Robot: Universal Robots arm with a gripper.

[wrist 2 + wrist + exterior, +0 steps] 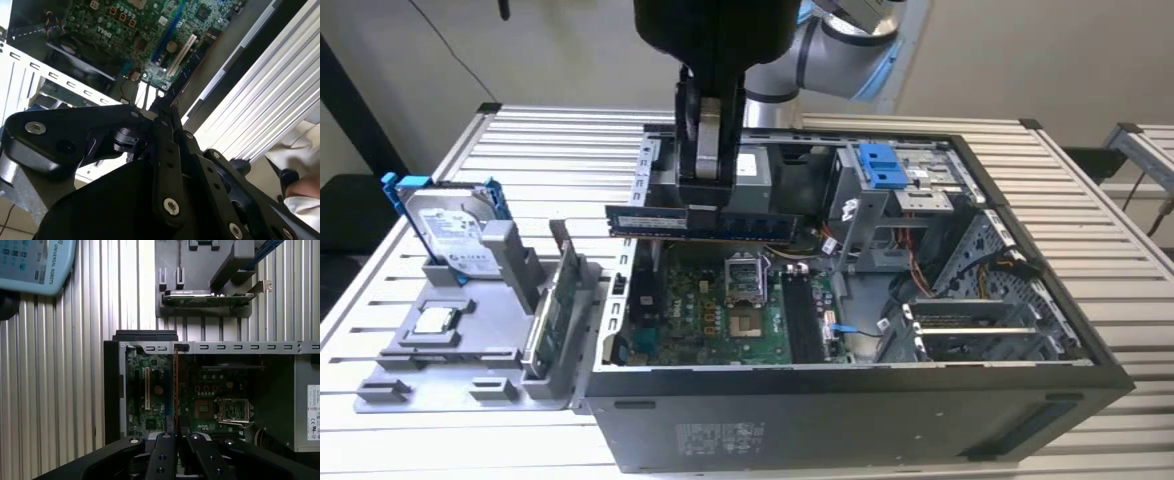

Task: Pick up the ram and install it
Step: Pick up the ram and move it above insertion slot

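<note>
Ram [754, 226]: slim, dark, flat stick w/ a row of black chips and a pale label toward one end. It hangs level, long edge down, over the open PC case [854, 420], above the green mobo [720, 325] and clear of it. The gripper [704, 210] has its fingers pinching the ram's flat faces around mid-length, so that stretch is hidden. In the first wrist view the ram [175, 385] is edge-on, just a thin line coming out between the black fingers [165, 440]. In the second wrist view the bolted link bars block most of it and the stick is hard to make out.

Case: black sheet-metal box, side panel off, lying on a ribbed aluminium desk [560, 140]. Inside are a silver CPU socket frame [744, 272] mid-board and a blue plastic latch [887, 165] at the far wall.

Just beyond the case's slotted end wall sits a grey plastic fixture [400, 385]. It holds an upright hard drive [447, 225] in a blue frame, a small square silver chip [438, 320] lying flat, and a green card [550, 320] edge-on nearest the case.

Arm [847, 40]: round grey joints, wrist pointing straight down over the case, upper links cut off.
</note>
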